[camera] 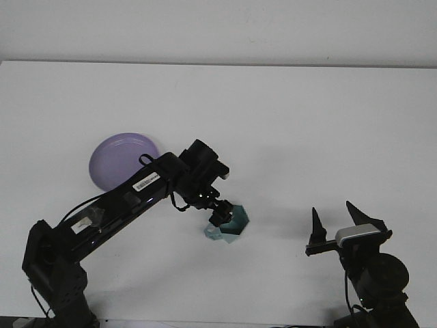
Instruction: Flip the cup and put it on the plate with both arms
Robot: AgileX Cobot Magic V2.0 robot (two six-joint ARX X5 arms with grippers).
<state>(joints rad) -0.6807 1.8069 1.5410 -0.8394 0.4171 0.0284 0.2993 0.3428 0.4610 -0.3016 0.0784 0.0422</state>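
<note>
A: What is shown in the front view?

B: A teal faceted cup is seen standing upright on the white tabletop, near the front and about midway across, its opening facing up. The purple plate is set well apart from it, to the left and farther back, partly hidden by the left arm.

A: And the end effectors?

B: The left end effector is placed right at the cup's left rim, seemingly touching it. Whether its fingers are spread or clamped cannot be told, as they are dark and overlap the cup. The right end effector is held well above the table at the right front, well apart from the cup, with its two fingers clearly spread and nothing between them.

A: How should the step in hand be done well?

B: The grasp is judged to be just starting. One wall of the cup should be taken between the fingers, rim side, and squeezed firmly before any lift. The faceted wall may slip, so a flat face should be chosen. The cup should then be raised clear and turned over before being carried to the plate.
</note>
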